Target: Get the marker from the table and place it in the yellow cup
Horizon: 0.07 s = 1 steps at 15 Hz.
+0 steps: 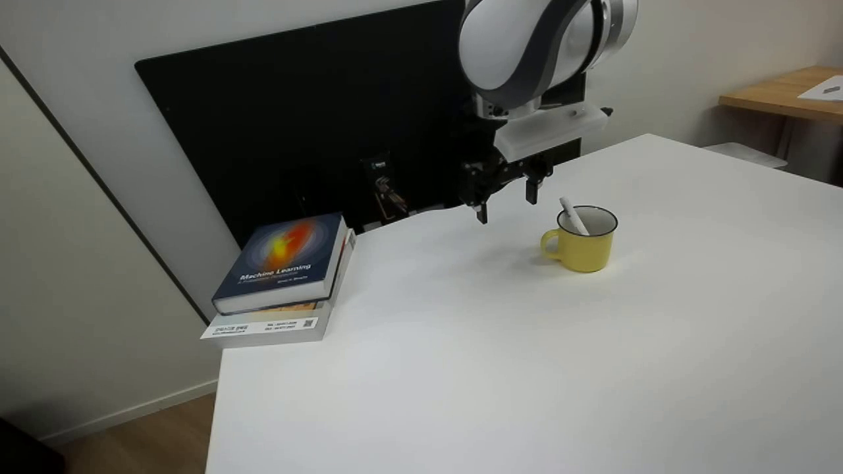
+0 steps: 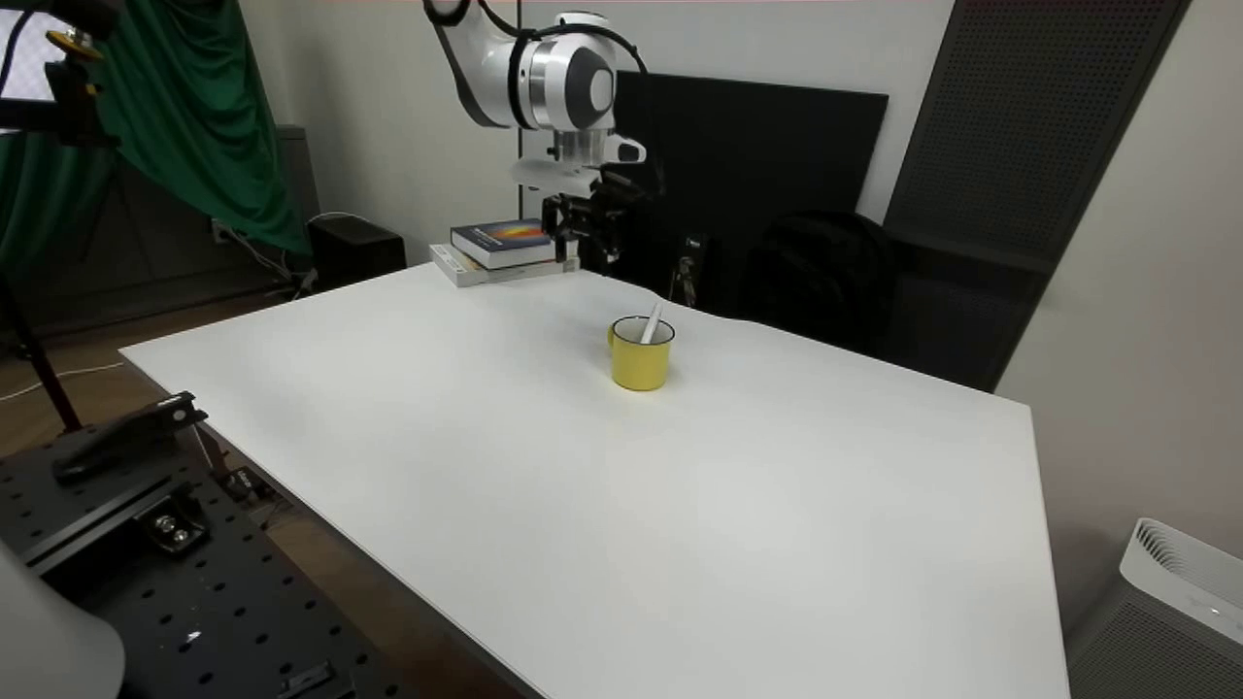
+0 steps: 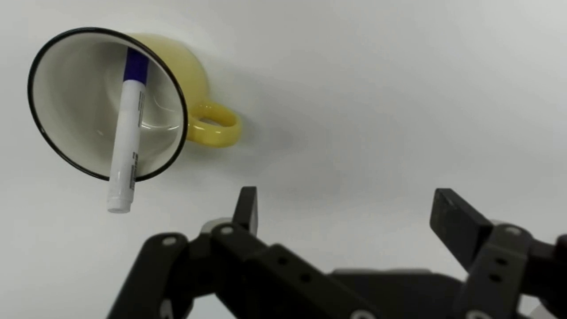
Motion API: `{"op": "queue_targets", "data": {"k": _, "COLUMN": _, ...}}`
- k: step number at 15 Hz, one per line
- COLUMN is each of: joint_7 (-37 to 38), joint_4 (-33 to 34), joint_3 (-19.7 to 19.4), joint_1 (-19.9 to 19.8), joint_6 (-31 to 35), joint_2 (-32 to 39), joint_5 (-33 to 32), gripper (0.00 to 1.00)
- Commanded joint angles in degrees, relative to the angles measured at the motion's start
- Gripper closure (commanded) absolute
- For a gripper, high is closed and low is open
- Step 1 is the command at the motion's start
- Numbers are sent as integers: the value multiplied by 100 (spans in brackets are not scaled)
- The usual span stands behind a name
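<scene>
Noting the marker leaning dark-end-down inside the yellow cup, likely poking out for outreaching its depth. Holding the gripper wide and empty beyond the cup's handle, probably for clearance.

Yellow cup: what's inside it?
In the wrist view, a marker leans inside the yellow cup, white end sticking out past the rim, bluish end down inside. The cup's wall covers the bluish end's tip and part of the cup's bottom.
</scene>
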Motion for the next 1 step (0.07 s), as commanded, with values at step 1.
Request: {"op": "queue_targets", "data": {"k": 1, "joint_7": -72, "joint_4": 19, "joint_3": -110, "joint_1": 95, "joint_6": -13, "joint_2": 4, "joint_5": 122, "gripper": 0}}
